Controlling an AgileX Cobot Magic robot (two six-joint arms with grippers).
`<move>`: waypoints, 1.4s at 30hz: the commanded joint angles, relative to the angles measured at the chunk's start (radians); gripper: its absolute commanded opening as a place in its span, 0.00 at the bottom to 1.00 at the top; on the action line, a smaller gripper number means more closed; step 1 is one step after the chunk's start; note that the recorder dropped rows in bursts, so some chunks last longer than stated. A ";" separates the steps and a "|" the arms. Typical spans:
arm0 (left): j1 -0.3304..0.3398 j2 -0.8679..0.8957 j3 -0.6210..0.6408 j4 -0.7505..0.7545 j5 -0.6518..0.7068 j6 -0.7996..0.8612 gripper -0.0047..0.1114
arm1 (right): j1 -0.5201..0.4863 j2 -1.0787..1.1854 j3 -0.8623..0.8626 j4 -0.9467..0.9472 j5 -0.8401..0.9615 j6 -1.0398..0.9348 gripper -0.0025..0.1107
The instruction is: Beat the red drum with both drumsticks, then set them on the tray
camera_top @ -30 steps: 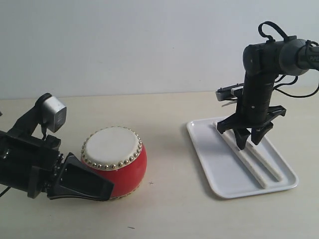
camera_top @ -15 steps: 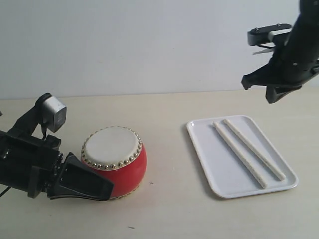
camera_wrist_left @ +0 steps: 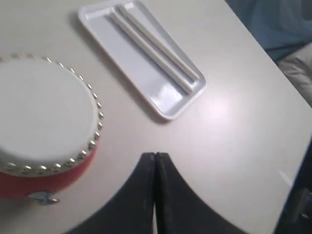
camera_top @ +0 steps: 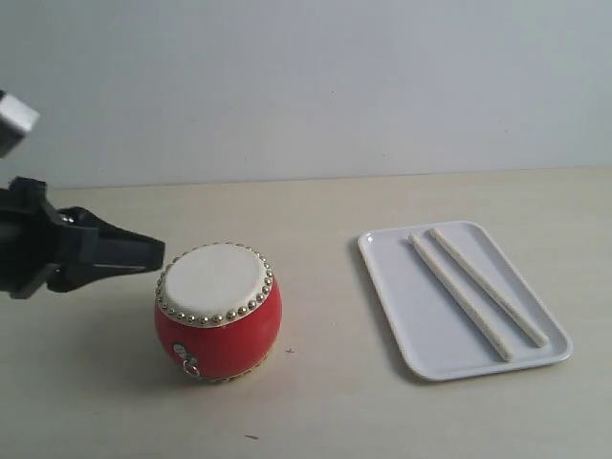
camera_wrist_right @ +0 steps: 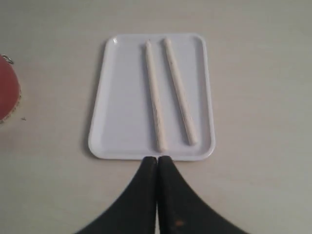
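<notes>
1. Left pincer (camera_top: 151, 252): jaws pressed together, holding nothing.
2. Red drum (camera_top: 218, 311): upright on the table (camera_top: 316, 411), just beside and below the left pincer's tip, untouched.
3. Right pincer (camera_wrist_right: 157, 160): jaws closed flush, empty.
4. Tray (camera_wrist_right: 124, 107): just ahead of the right pincer's tips, well apart from the left pincer.
5. Drumsticks (camera_wrist_right: 156, 97): both lying side by side in the tray, free of either pincer.

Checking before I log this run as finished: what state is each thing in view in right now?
Small round red drum with a cream head: upright, head up, nothing touching it.
Two slim pale wooden drumsticks: released, lying side by side in the tray.
Flat white rectangular plastic tray: lying flat, holding both drumsticks.
Left tool: shut, empty.
Right tool: shut, empty.
</notes>
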 commanded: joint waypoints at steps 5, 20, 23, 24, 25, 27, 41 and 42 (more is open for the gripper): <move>0.003 -0.354 0.136 -0.010 -0.313 -0.091 0.04 | -0.001 -0.286 0.063 0.003 -0.005 -0.067 0.02; 0.003 -0.591 0.193 -0.010 -0.379 -0.136 0.04 | -0.001 -0.288 0.063 0.066 0.006 -0.060 0.02; 0.003 -0.591 0.193 -0.010 -0.379 -0.135 0.04 | -0.001 -0.288 0.063 0.066 0.006 -0.060 0.02; 0.003 -0.591 0.193 -0.010 -0.379 -0.135 0.04 | -0.001 -0.288 0.063 0.066 0.006 -0.060 0.02; 0.003 -0.591 0.193 -0.010 -0.379 -0.135 0.04 | -0.001 -0.288 0.063 0.066 0.006 -0.060 0.02; 0.003 -0.591 0.193 -0.010 -0.379 -0.135 0.04 | -0.001 -0.288 0.063 0.066 0.006 -0.060 0.02; 0.003 -0.591 0.193 -0.010 -0.379 -0.135 0.04 | -0.004 -0.313 0.063 0.064 -0.049 -0.062 0.02; 0.003 -0.591 0.193 -0.010 -0.379 -0.135 0.04 | -0.004 -0.338 0.068 0.060 -0.075 -0.066 0.02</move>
